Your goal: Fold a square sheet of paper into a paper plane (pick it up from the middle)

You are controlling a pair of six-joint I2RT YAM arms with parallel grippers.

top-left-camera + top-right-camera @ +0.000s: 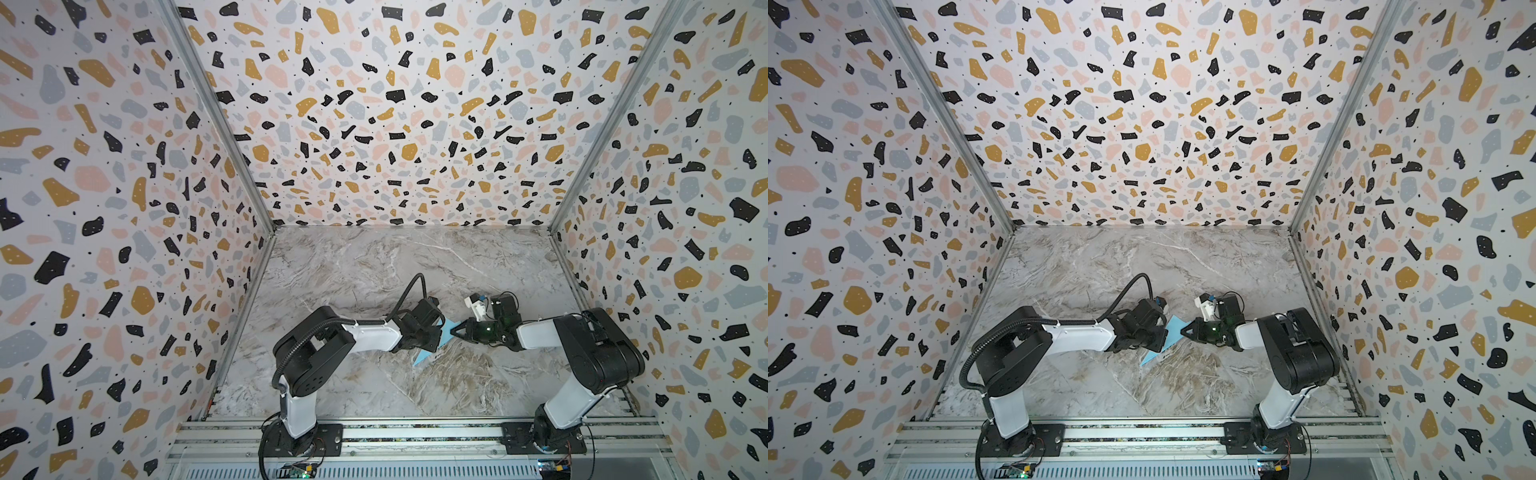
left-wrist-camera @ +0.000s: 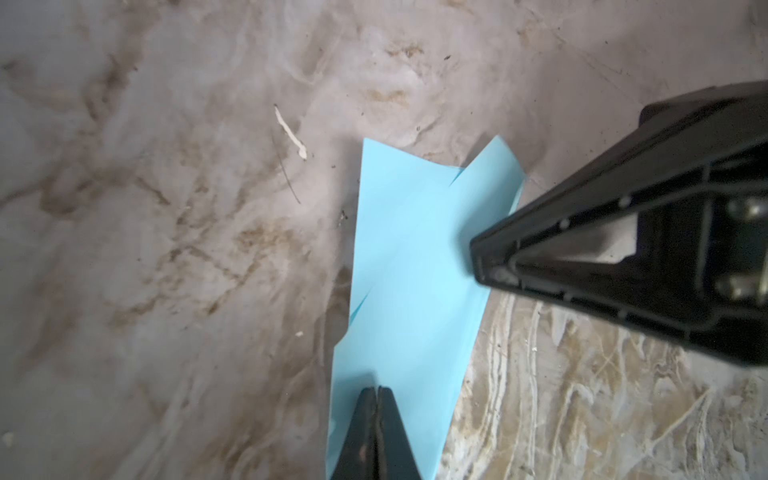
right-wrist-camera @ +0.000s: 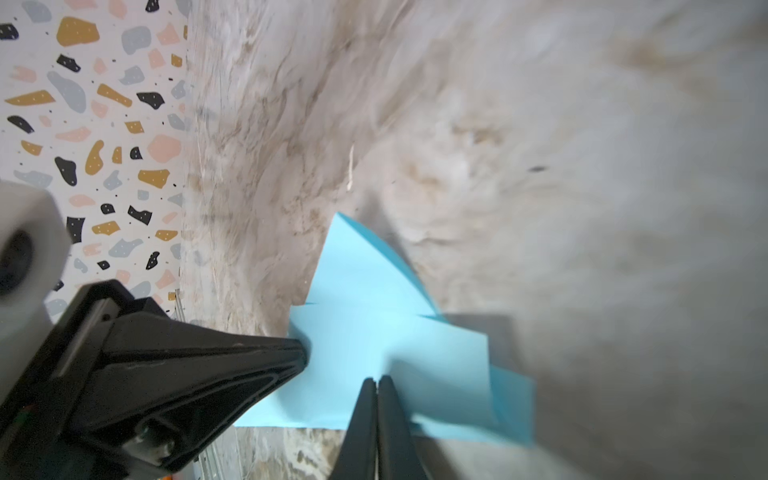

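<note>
Blue paper plane (image 2: 415,257) shows layered flaps only in wrist views; left gripper (image 2: 376,390) and right gripper (image 3: 377,380) each have their closed tips over it; in both top views the left gripper half-hides it above the marble tabletop (image 1: 374,266).

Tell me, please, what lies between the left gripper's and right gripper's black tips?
The folded light blue paper sheet fills that gap, touching the left gripper and the right gripper, as both top views show.

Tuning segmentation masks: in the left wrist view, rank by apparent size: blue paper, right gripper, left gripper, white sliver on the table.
1-2. blue paper and right gripper: look about alike, so unranked; the frame crops both.
3. left gripper, only its tips showing.
4. white sliver.
</note>
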